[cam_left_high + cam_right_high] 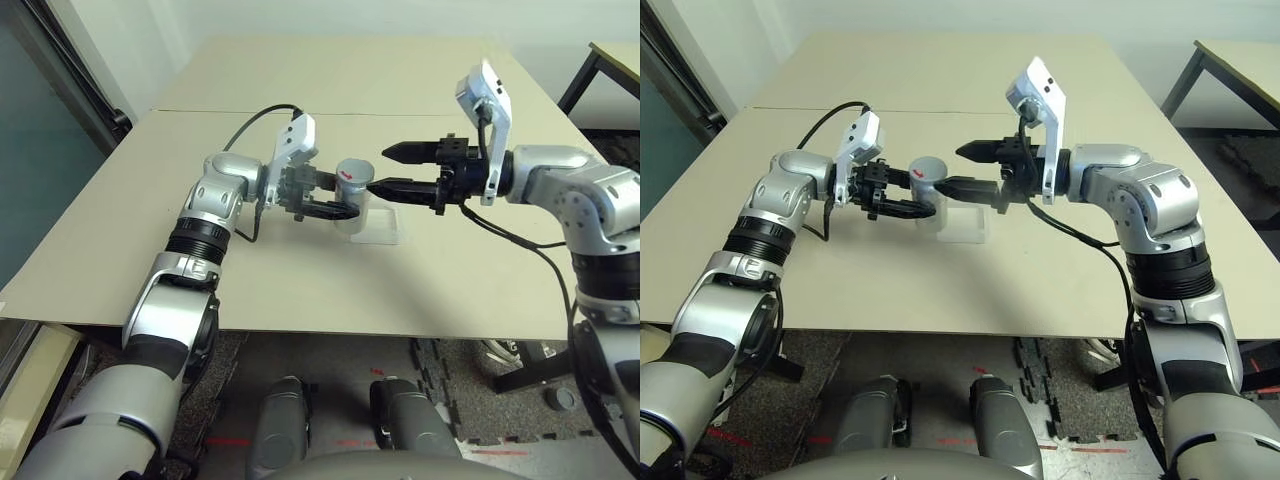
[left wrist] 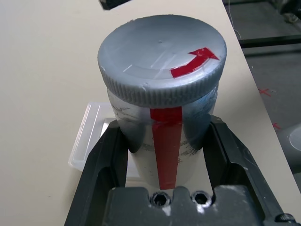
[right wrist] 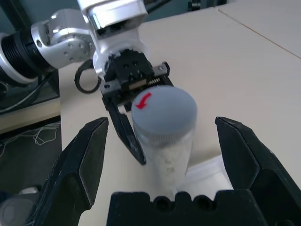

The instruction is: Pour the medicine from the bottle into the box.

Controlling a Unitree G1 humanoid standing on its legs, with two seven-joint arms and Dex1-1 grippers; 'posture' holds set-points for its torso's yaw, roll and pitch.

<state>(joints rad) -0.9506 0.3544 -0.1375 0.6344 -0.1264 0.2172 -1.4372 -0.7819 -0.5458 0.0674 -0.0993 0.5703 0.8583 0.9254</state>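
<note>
Left eye view: one white bottle (image 1: 351,208), upright, clamped between the fingers of your left end effector (image 1: 338,195). One clear box (image 1: 377,226), shallow, just beside the bottle, on the part of the counter (image 1: 300,290) toward its near edge. One right end effector (image 1: 376,170), fingers wide apart, near the bottle, gripping nothing. Step in hand, by judgement: opening the bottle. Next move: you bring the right fingers around the cap, close, and turn, the left grip holding firm; pouring comes after.

Right eye view: same arrangement; bottle, box and both end effectors nearer the counter's left edge in this angle, the box's square outline plain.

Left wrist view: one grey cap (image 2: 162,59), ribbed at the side, seated on the bottle, with one red arrow (image 2: 194,62) on top. One red stripe (image 2: 166,148) down the bottle's side, unseen by you in the other wrist view. Left fingers pressed on both flanks of the bottle.

Right wrist view: the open space between the right fingers, cap ahead of it; pale contents low in the bottle, medicine not distinguishable to you. Risk, by judgement: the bottle twisting along with the cap.
</note>
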